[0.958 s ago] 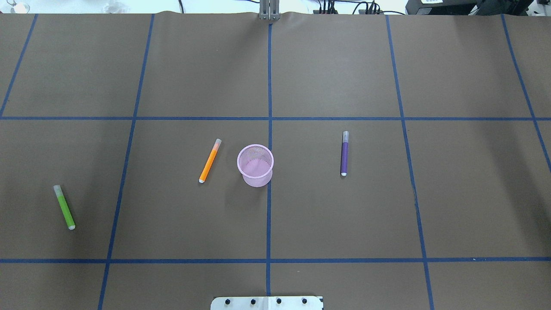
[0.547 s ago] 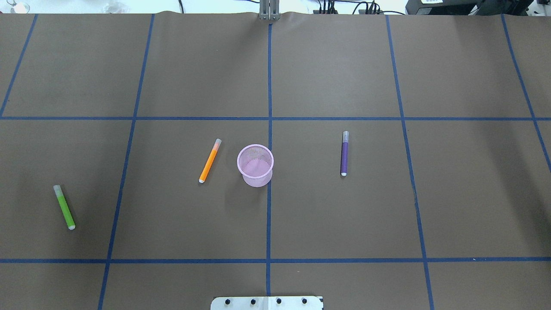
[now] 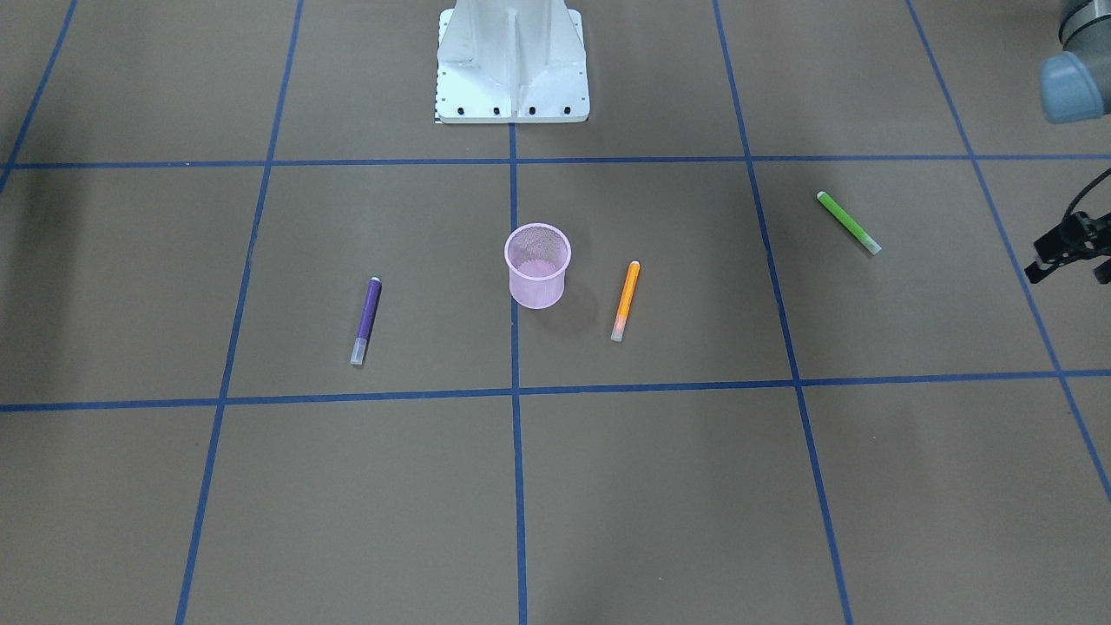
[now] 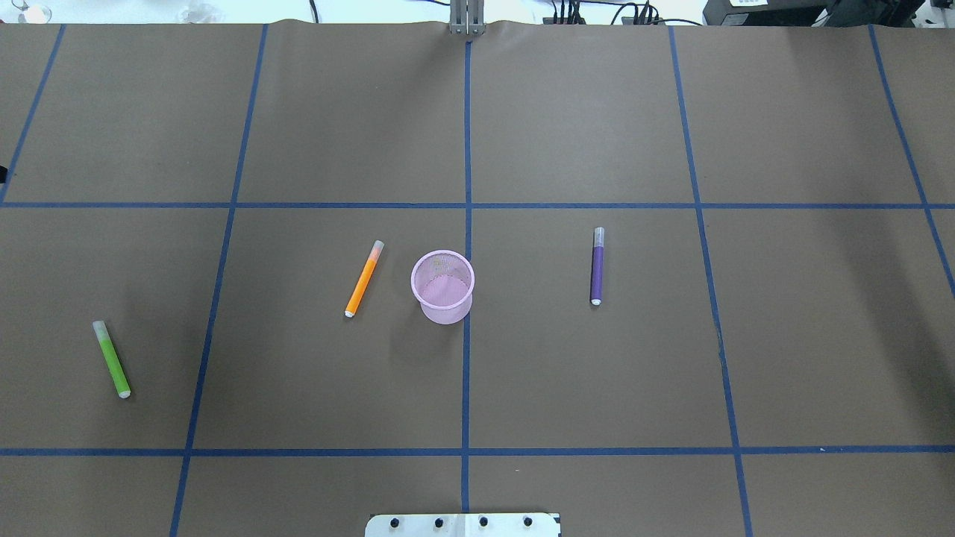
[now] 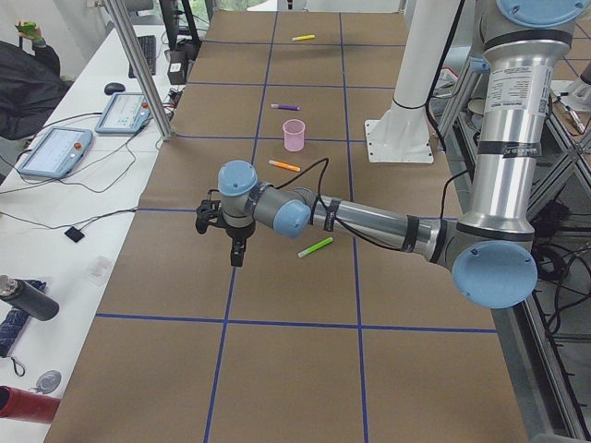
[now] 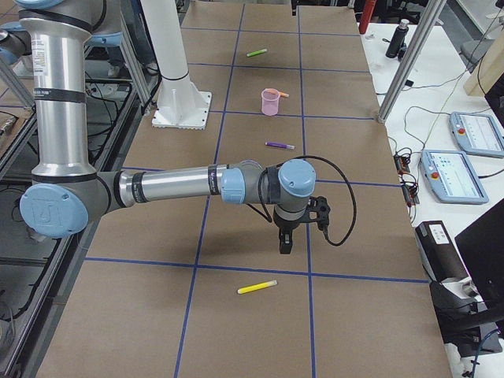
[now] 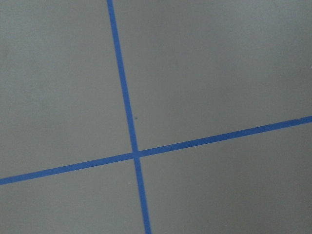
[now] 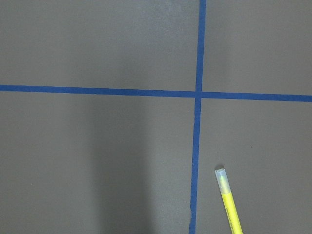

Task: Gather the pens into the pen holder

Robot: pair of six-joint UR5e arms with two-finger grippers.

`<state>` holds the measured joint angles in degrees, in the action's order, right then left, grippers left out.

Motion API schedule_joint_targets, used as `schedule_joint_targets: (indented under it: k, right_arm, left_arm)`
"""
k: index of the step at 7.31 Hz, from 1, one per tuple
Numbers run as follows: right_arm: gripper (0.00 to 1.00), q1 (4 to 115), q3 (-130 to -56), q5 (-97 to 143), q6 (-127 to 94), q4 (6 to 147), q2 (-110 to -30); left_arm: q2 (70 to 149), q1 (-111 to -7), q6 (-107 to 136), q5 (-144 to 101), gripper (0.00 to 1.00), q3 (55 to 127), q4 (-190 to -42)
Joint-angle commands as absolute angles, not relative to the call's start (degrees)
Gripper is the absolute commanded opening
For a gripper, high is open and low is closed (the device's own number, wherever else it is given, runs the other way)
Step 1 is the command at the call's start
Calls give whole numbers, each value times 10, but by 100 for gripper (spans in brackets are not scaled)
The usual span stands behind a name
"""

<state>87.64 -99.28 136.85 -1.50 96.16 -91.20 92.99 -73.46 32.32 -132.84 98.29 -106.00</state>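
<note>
Purple pen (image 4: 597,265) | cap away from robot base (image 4: 462,524) | pen holder (image 4: 442,286) upright

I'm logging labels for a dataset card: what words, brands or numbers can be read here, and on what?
Nothing can be read.
Sticker on the left arm: print too small.
Control tablets, screens: blurred.
Pen holder: no marking shows.

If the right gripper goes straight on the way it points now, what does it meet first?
The right gripper points down: likely bare table near the tape crossing; yellow pen lies aside.
</note>
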Motion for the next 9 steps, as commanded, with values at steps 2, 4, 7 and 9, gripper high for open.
schedule_joint_targets:
  k: [2,4,7,9]
  right_arm:
    - [99,876,-990,1370,-16,962,-912]
    - [99,876,-990,1370,-17,962,-912]
    - [99,876,-990,1370,-18,962,-912]
    - [99,876,-989,1370,-18,962,-912]
  left_arm:
    - [848,-624,584,-1268,100,1043,-1158]
    - [808,-496,730,-1160,100,1099,-1160]
    - [808,-446,774,-1132,100,1095,-1165]
    - [809,-425,776,-1132,100,1086,-1165]
